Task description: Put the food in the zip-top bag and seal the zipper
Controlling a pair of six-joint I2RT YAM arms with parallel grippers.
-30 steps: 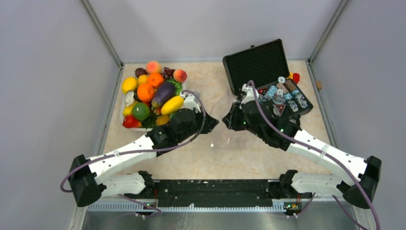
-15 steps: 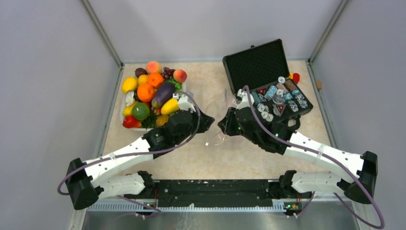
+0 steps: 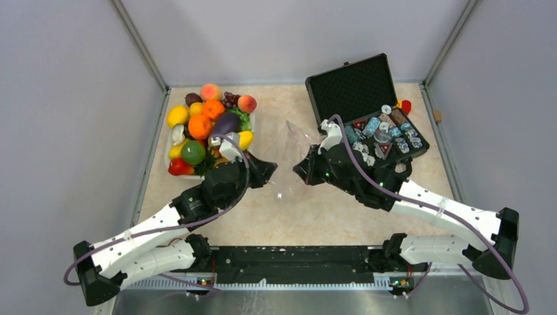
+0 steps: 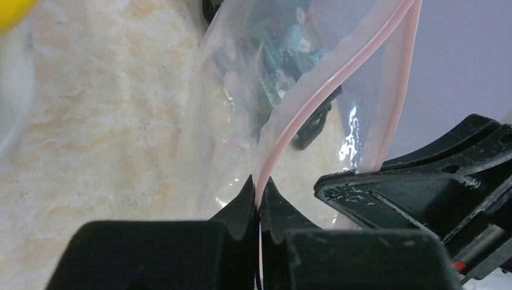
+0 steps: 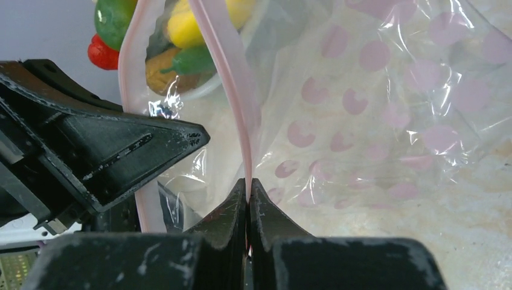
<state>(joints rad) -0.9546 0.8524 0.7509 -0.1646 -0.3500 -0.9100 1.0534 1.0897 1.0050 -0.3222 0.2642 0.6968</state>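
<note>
Tightly, left end effector (image 4: 258, 196) and right end effector (image 5: 248, 181) pinch zipper (image 4: 326, 80)

I see my left gripper (image 3: 268, 172) and right gripper (image 3: 303, 167) facing each other, both touching the clear zip-top bag (image 3: 289, 152) between them; the food (image 3: 209, 128) is piled behind the left one.

yellow fruit (image 4: 12, 7) blurred at corner, zip-top bag (image 3: 291, 147) faint from above
</note>
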